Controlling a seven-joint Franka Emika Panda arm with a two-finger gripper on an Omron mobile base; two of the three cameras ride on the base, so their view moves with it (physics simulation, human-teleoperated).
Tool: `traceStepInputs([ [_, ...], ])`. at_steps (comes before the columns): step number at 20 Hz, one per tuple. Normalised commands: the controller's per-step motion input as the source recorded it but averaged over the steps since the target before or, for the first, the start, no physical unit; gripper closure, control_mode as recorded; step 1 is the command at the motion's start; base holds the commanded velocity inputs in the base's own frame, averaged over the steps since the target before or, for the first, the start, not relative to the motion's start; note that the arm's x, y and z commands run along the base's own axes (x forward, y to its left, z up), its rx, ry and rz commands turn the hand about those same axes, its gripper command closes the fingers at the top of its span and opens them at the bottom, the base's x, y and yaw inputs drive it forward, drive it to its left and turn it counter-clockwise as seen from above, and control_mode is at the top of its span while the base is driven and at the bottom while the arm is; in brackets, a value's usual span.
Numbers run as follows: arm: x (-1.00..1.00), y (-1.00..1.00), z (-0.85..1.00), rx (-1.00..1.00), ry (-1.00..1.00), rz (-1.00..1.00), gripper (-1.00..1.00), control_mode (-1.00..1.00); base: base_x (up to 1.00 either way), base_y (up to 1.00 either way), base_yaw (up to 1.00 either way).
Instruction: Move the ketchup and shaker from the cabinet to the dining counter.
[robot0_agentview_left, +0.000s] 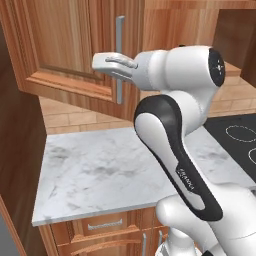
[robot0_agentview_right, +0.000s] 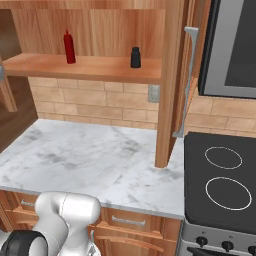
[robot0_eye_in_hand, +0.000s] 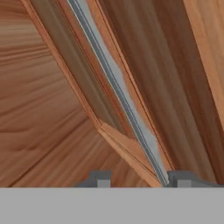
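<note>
On the wooden shelf (robot0_agentview_right: 90, 67) of the open cabinet stands the red ketchup (robot0_agentview_right: 69, 47), upright at the left. The black shaker (robot0_agentview_right: 135, 57) stands upright further right on the same shelf. My gripper (robot0_agentview_left: 120, 67) is up at the left cabinet door (robot0_agentview_left: 65, 45), which is swung open, and sits on its vertical metal handle (robot0_agentview_left: 120, 35). In the hand view the handle (robot0_eye_in_hand: 118, 87) runs down between the gripper's (robot0_eye_in_hand: 141, 179) tips, close to the right one. The gripper is open around that handle. The dining counter is out of view.
Below the cabinet lies a small marble counter (robot0_agentview_right: 90, 155) backed by brick tile, with drawers under it. A black stove top (robot0_agentview_right: 220, 180) adjoins it on the right. The right cabinet door (robot0_agentview_right: 172, 75) stands open edge-on, and a microwave (robot0_agentview_right: 235, 45) hangs beside it.
</note>
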Motion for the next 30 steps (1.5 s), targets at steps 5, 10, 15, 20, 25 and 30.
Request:
traceStepInputs([
  [5, -0.25, 0.16, 0.02, -0.03, 0.01, 0.00, -1.00, -1.00, 0.00, 0.00, 0.00],
  [10, -0.33, -0.40, 0.01, 0.00, 0.00, 0.00, -1.00, -1.00, 0.00, 0.00, 0.00],
  [15, -0.28, -0.65, 0.03, 0.00, 0.00, 0.00, -1.00, -1.00, 0.00, 0.00, 0.00],
  [20, -0.23, -0.68, 0.14, 0.00, 0.02, -0.01, -1.00, -1.00, 0.00, 0.00, 0.00],
  [25, 0.16, -0.57, 0.14, 0.00, 0.11, -0.07, -1.00, -1.00, 0.00, 0.00, 0.00],
  [30, 0.49, -0.22, 0.19, 0.05, 0.21, -0.06, -1.00, -1.00, 0.00, 0.00, 0.00],
])
